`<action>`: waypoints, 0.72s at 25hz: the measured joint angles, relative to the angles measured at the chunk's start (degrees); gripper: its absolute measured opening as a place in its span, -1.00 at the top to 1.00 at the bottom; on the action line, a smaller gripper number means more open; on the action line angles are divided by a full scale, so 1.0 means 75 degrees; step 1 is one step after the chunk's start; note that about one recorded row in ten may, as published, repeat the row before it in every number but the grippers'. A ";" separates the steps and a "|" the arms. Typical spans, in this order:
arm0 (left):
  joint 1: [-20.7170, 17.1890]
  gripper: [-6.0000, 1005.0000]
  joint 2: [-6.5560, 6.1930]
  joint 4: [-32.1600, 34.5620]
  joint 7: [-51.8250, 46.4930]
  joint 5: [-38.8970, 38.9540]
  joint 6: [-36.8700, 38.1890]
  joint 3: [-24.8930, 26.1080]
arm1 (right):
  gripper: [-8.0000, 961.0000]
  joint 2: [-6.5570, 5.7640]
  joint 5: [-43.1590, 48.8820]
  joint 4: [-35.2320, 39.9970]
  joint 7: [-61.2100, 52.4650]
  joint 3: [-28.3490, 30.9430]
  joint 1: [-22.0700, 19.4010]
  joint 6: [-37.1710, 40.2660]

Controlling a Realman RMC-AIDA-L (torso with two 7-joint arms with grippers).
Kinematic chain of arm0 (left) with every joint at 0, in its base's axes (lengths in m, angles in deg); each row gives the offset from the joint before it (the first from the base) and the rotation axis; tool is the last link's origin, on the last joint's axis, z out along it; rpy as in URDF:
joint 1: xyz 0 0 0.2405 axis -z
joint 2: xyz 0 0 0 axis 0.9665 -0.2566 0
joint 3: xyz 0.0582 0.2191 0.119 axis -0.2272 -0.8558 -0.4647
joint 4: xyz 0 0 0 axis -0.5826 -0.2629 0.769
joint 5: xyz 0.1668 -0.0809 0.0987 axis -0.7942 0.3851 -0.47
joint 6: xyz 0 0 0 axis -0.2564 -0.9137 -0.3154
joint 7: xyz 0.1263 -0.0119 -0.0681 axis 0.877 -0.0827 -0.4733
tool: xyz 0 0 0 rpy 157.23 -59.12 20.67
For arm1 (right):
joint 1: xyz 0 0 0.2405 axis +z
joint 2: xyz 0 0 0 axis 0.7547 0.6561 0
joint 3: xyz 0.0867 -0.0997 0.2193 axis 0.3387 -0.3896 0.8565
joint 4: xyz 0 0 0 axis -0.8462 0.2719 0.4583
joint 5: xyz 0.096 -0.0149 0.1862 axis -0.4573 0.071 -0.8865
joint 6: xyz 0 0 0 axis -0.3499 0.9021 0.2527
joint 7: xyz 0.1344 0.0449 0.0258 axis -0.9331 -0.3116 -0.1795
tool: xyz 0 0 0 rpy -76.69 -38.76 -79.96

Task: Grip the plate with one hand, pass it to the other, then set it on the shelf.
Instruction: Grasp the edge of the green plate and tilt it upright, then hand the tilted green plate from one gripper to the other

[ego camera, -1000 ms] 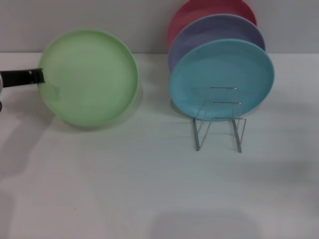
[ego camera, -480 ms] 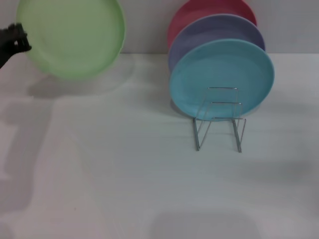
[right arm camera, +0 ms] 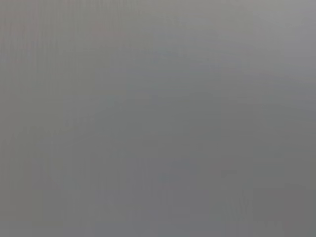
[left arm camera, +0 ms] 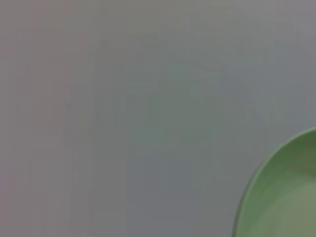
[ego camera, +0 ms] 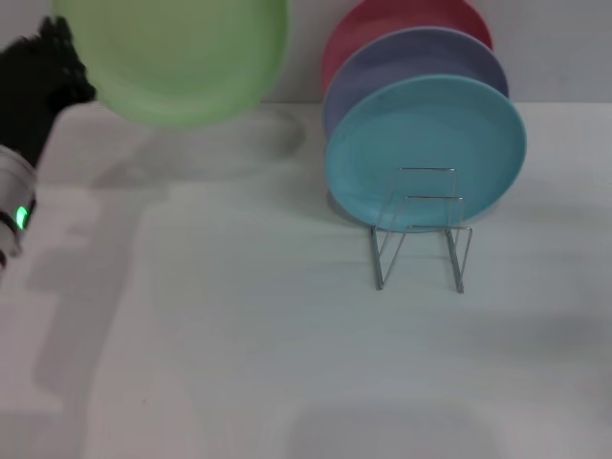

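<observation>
The light green plate (ego camera: 177,57) is held up in the air at the top left of the head view, well above the table, its top cut off by the picture's edge. My left gripper (ego camera: 62,72) grips its left rim and is shut on it. The plate's rim also shows in the left wrist view (left arm camera: 281,192) against a grey wall. The silver wire shelf (ego camera: 421,229) stands on the table at centre right, its front loops empty. My right gripper is out of view; the right wrist view shows only plain grey.
A turquoise-blue plate (ego camera: 426,153), a lavender plate (ego camera: 421,57) and a red plate (ego camera: 382,24) stand upright in the shelf's back slots. The white table (ego camera: 239,363) stretches in front, with a grey wall behind.
My left arm has lifted the green plate off the table, up and then to the right. The left arm now reaches further into view. The shelf and other plates have not moved.
</observation>
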 joint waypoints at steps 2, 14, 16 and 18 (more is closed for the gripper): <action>-0.0041 0.93 0.0019 -0.0604 -0.0015 0.0027 0.0985 -0.0661 | -0.25 0.0002 0.0004 0.0029 -0.0005 -0.0023 -0.0021 0.0003; 0.0093 0.93 0.0087 -0.3186 -0.0393 0.1119 0.4198 -0.2762 | -0.24 -0.0026 0.0057 0.0273 -0.0069 -0.0046 0.0023 0.0115; 0.0167 0.93 0.0101 -0.3475 -0.0451 0.1397 0.4389 -0.3049 | -0.24 -0.0018 0.0066 0.0257 -0.0133 -0.0058 0.0023 0.0235; 0.0219 0.93 0.0108 -0.3589 -0.0433 0.1681 0.4415 -0.3265 | -0.24 -0.0003 0.0095 0.0229 -0.0165 -0.0105 -0.0024 0.0440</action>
